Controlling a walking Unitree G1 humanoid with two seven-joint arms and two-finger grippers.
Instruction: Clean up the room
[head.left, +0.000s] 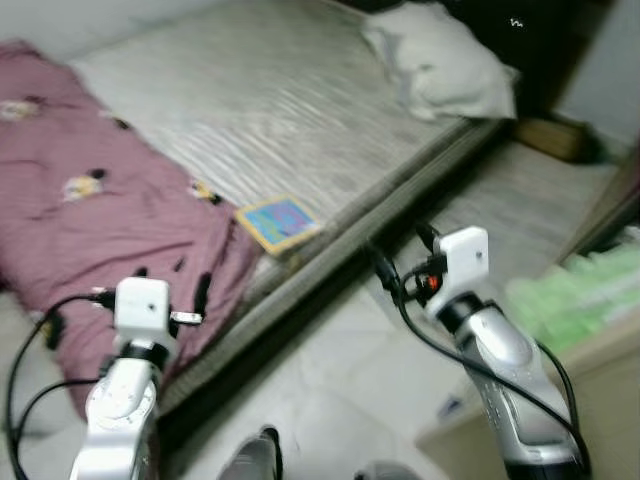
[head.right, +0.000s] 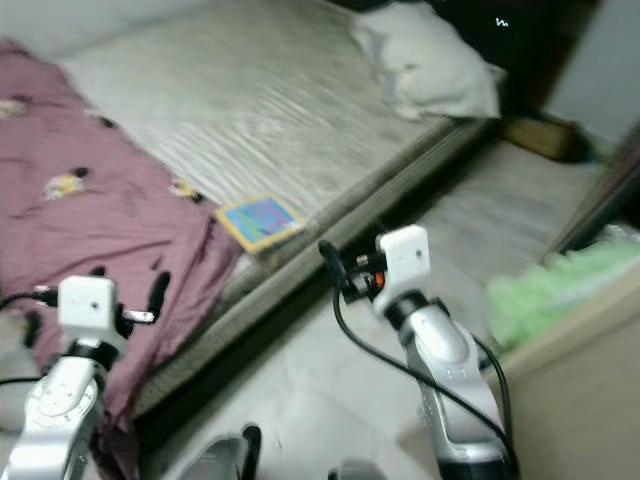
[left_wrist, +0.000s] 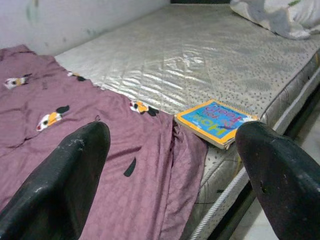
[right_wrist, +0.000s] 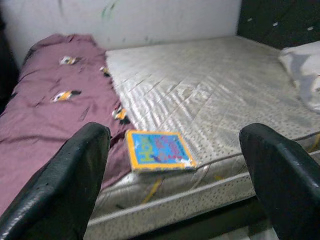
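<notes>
A blue book (head.left: 278, 222) with a yellow border lies flat at the near edge of the bare grey mattress (head.left: 300, 90). Just left of it a maroon blanket (head.left: 90, 220) with small bird prints covers the mattress and spills over the side. A white pillow (head.left: 440, 65) rests at the far right end of the bed. My left gripper (left_wrist: 172, 132) hovers open above the blanket's hanging edge, with the book (left_wrist: 216, 123) ahead of it. Over the floor beside the bed, my right gripper (head.left: 405, 252) is open and faces the book (right_wrist: 159, 150). Neither holds anything.
A beige cabinet (head.left: 600, 380) stands at my right with a pile of green material (head.left: 570, 295) on top. A brown object (head.left: 555, 135) sits on the floor past the bed's end. Pale floor (head.left: 330, 370) runs between bed and cabinet.
</notes>
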